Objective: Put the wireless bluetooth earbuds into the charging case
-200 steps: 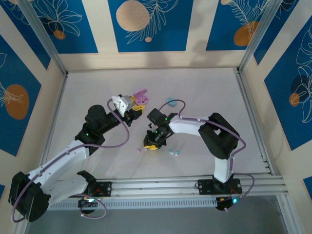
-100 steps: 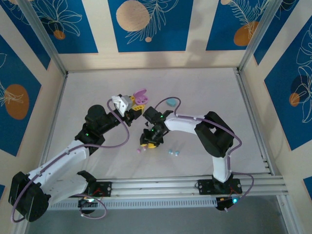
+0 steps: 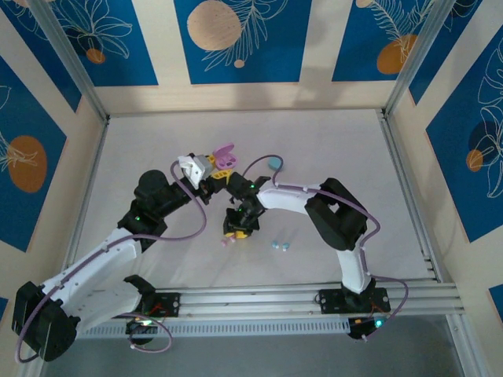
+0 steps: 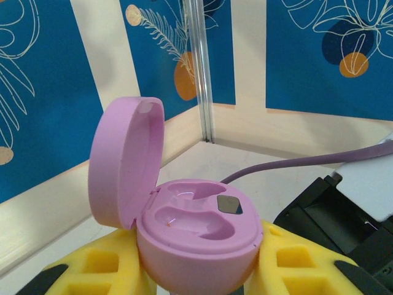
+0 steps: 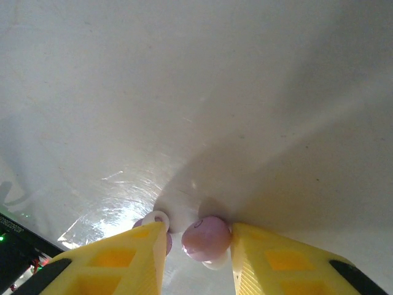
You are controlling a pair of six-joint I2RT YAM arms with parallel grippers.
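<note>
Your left jaws clamp the open pink pebble-shaped plastic charging case [image 4: 196, 228], empty wells up for loading. Right jaws straddle a glossy pink earbud [image 5: 206, 237] on the table [image 5: 215, 92], 6 o'clock of the case. Slight gap, not pinched yet.

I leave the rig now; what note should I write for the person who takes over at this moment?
Left gripper: shut on the open pink pebble-shaped plastic charging case; both wells empty.
Right gripper: down at the white table, jaws slightly apart around one glossy pink earbud; grip uncertain.
Two small teal earbuds lie loose nearby; a teal pebble-shaped case lies farther back.
Done: nothing seated yet. To do: seat every earbud.
</note>
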